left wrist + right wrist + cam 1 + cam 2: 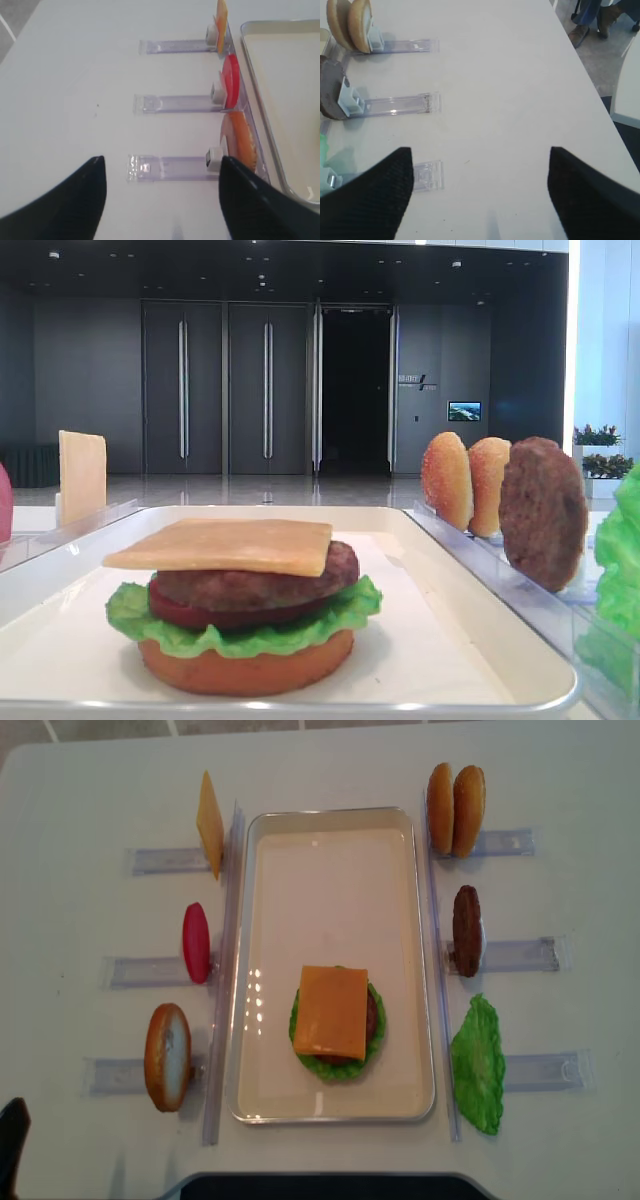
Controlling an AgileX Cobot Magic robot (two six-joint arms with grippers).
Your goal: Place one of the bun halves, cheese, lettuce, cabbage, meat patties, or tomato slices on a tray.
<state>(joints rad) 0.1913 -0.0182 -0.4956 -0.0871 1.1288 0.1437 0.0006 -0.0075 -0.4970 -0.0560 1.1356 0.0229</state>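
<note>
Looking at the overhead view, you're sitting pretty far along: the tray (330, 1105) is already carrying a stack near its front end, with a flat bun half (245, 665) at the bottom, then lettuce (250, 632), a tomato slice (215, 615), a meat patty (255, 585) and cheese (331, 1010) lying flat on top. What you're still missing looks like the top bun. One domed bun half (167, 1056) is standing on edge in the rack left of the tray, and two more bun halves (455, 810) are waiting in the far right rack.

Your left gripper (162, 200) is hovering with its jaws spread wide and nothing between them, just beside that near-left bun. Your right gripper (480, 195) is also hanging open and empty over bare table (510, 90). Spare cheese, tomato, patty and lettuce are staying racked; I'm guessing they aren't needed, though that's hard to call from here.
</note>
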